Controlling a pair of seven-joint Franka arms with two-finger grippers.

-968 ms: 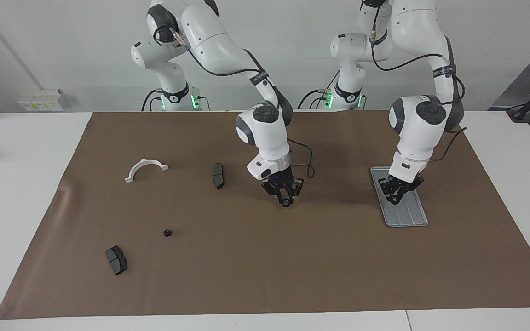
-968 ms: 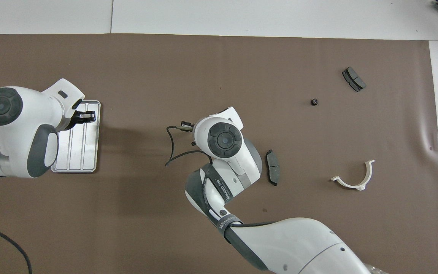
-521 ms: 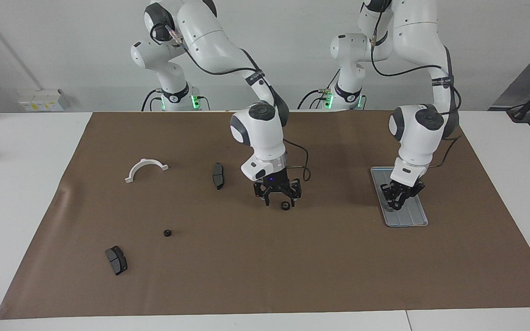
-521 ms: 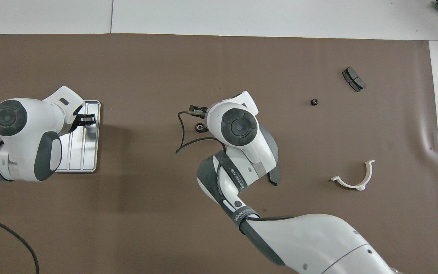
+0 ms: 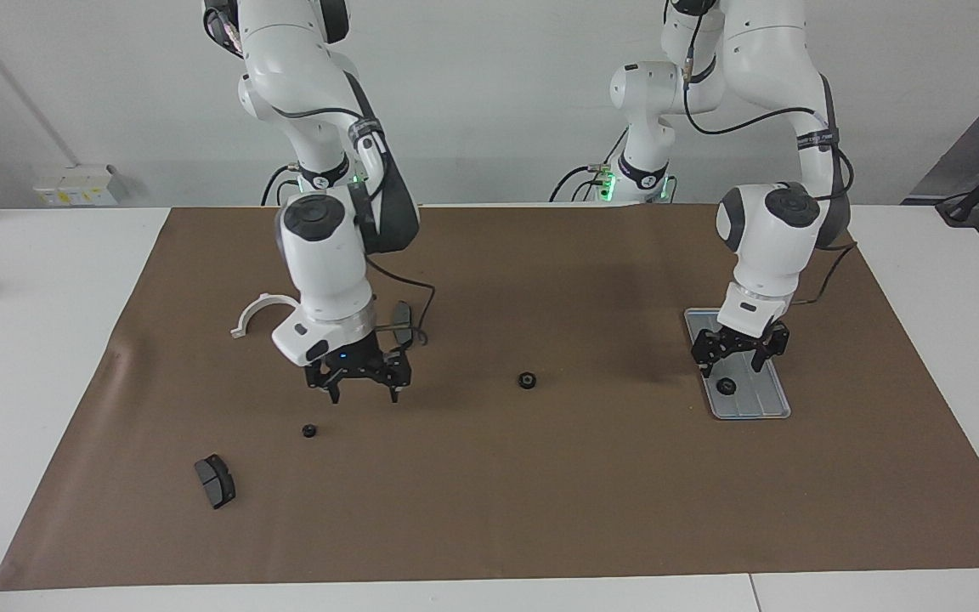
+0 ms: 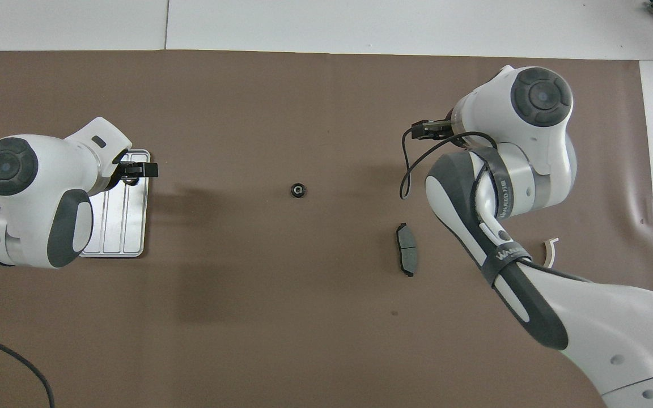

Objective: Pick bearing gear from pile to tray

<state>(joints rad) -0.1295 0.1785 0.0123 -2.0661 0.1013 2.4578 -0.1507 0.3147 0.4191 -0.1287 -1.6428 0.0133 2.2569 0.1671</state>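
Nearest the robots lies the white half-ring bracket (image 5: 268, 308), partly covered by the right arm in the overhead view. Beside it, toward the middle of the brown mat (image 5: 540, 493), a dark brake pad (image 6: 406, 256) lies flat. The right gripper (image 5: 359, 393) hangs over the mat just past that pad, its fingers spread wide and holding nothing.

At the left arm's end sits the silver tray (image 5: 774, 408), long side running away from the robots. The left gripper (image 5: 739, 364) hovers low over it, fingers parted and empty. A small black gear (image 5: 724, 387) rests in the tray just below those fingers; from overhead the gripper hides most of it, so I can't say which ridge it sits on.

Out in the middle of the mat, well apart from both grippers, another black gear (image 5: 527, 380) lies alone. Farther out, toward the right arm's end, a third tiny gear (image 5: 309, 431) sits on the mat, and farthest of all a second brake pad (image 5: 215, 481).
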